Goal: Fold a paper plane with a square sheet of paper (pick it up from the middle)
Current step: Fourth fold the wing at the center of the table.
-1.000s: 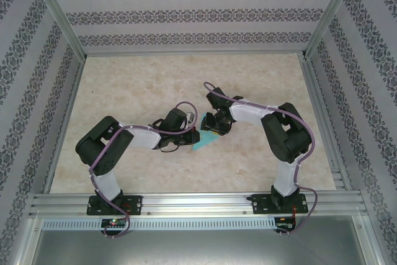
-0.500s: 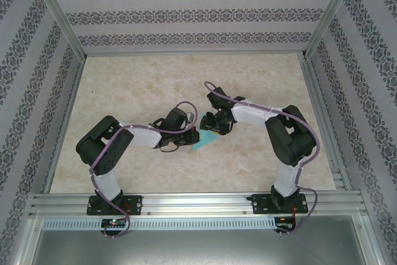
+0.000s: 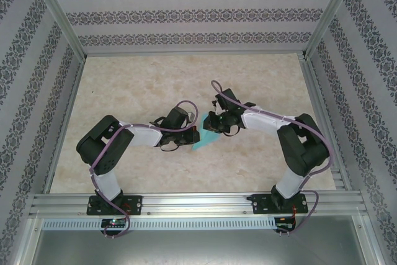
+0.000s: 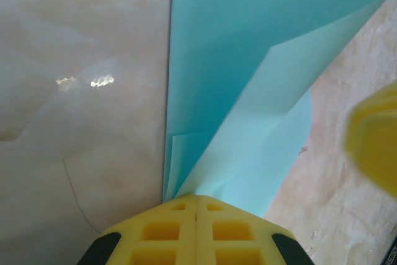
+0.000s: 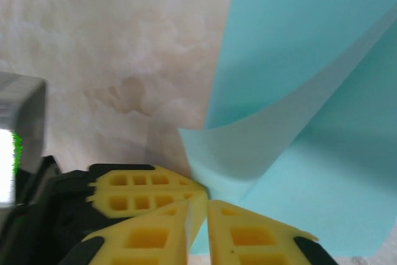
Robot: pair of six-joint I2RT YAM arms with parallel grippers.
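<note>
Turquoise — one paper plane (image 3: 206,139)

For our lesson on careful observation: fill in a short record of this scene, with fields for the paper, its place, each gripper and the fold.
paper: turquoise paper, partly folded, layers overlapping
place: on the marbled table, between the two arms
left gripper: shut on the paper's near edge
right gripper: closing on the corner of a curled flap
fold: flap lifted and curved, not pressed flat
</note>
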